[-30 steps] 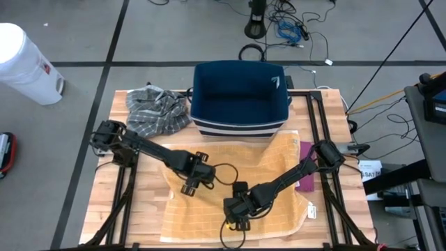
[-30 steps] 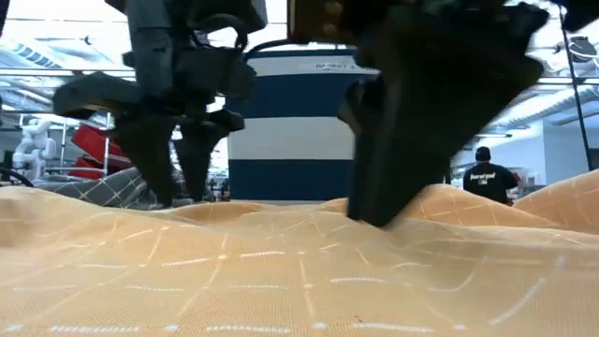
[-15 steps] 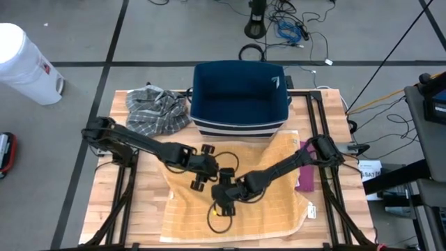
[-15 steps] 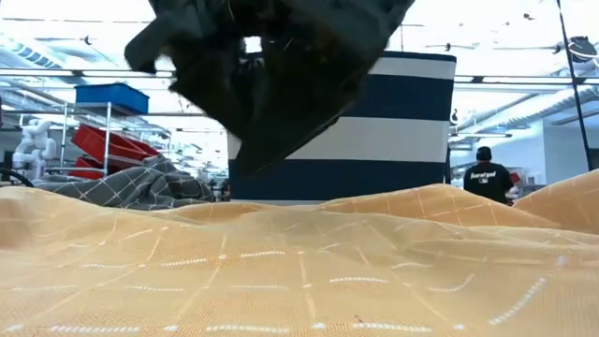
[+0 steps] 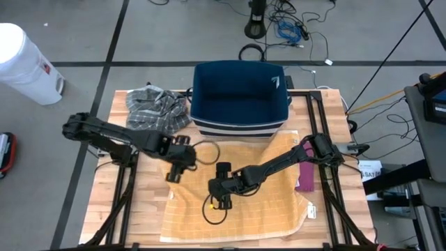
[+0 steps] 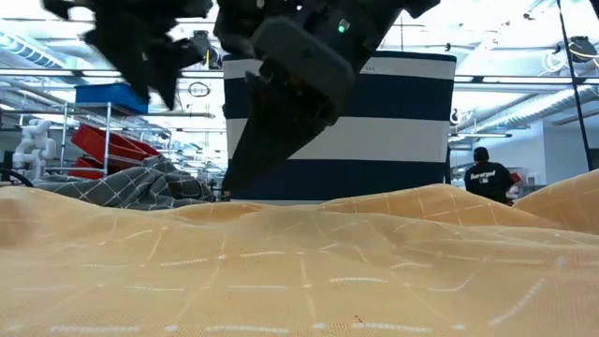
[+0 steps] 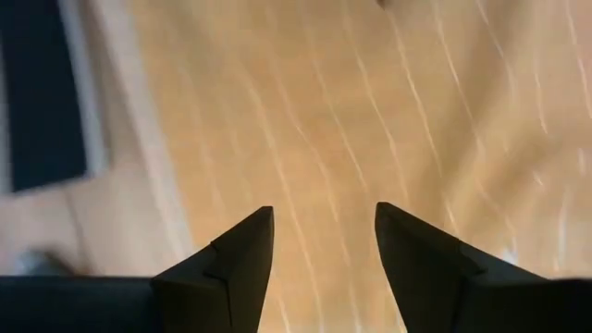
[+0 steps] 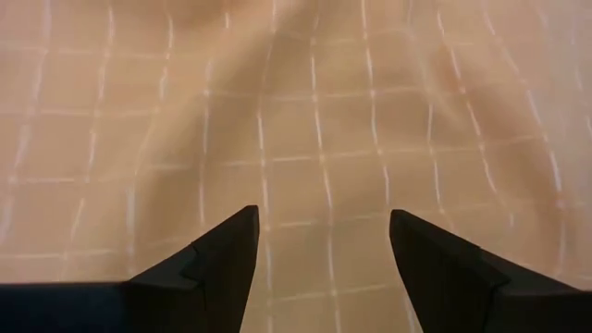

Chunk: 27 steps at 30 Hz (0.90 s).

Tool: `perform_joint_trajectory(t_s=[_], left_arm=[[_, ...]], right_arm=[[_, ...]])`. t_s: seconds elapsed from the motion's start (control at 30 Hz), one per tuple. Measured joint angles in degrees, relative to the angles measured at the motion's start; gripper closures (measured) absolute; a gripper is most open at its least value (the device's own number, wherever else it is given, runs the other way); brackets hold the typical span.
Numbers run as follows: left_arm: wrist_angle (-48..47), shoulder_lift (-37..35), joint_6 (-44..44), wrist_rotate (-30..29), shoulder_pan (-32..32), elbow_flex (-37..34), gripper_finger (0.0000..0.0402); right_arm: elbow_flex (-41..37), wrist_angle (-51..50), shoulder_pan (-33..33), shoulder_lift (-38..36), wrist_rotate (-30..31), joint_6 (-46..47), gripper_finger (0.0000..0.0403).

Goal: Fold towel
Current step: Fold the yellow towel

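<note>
I see both pincers, left pincer [image 5: 172,173] and right pincer [image 5: 217,201], hanging with fingers apart, empty, above the orange grid-lined cloth towel [image 5: 268,192] on the wooden worktop [image 5: 143,213].

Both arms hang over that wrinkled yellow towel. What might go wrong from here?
The towel lies rumpled, so open fingers may pinch a ridge rather than an edge, giving a crooked fold. The left gripper and right gripper hover close together and might bump. A lifted corner might catch the blue basket beside it.

Both grippers hover over the towel [image 5: 265,195].
</note>
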Motion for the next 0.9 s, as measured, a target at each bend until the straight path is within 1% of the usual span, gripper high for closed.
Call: perform_joint_trajectory(t_s=[0.1, 0.17, 0.3, 0.4, 0.47, 0.57, 0.67, 0.77, 0.83, 0.9], left_arm=[[0.0, -2.3, -1.4, -2.7, -0.7, -4.1, 0.0205], [2.5, -4.4, -2.8, -3.9, -0.6, -7.6, 0.0205], [8.2, -10.1, -4.8, -3.6, -0.6, -13.9, 0.0205], [12.1, -14.7, -6.2, -1.8, -1.5, -17.9, 0.0205], [14.9, -17.8, -7.8, 0.5, -2.9, -20.6, 0.0205], [17.7, -21.2, -11.5, 2.5, -5.6, -25.1, 0.0205], [18.9, -22.3, -16.7, 4.8, -9.0, -30.0, 0.0205], [25.0, -22.3, -21.0, 7.7, -13.0, -33.5, 0.0205], [29.3, -22.3, -23.8, 7.8, -15.5, -35.0, 0.0205], [31.1, -22.2, -26.2, 7.8, -17.5, -35.9, 0.0205]], right_arm=[[0.0, 0.8, -0.5, 0.4, -0.1, -0.6, 0.0170], [0.0, 0.6, -0.6, 0.4, -0.1, -1.0, 0.0170], [0.0, 0.7, -0.6, 0.4, -0.2, -1.6, 0.0170], [0.0, 0.6, -0.6, 0.4, -0.8, -1.6, 0.0170], [0.0, 0.7, -0.7, 0.4, -1.7, -1.6, 0.0170], [0.0, 0.7, -1.0, 0.4, -1.7, -1.6, 0.0170], [0.0, 0.8, -1.5, 0.4, -1.7, -1.9, 0.0170], [0.0, 1.4, -2.4, 0.4, -1.7, -2.5, 0.0170], [0.0, 1.7, -3.1, 0.4, -1.7, -2.8, 0.0170], [0.0, 1.8, -3.7, 0.4, -1.7, -3.3, 0.0170]])
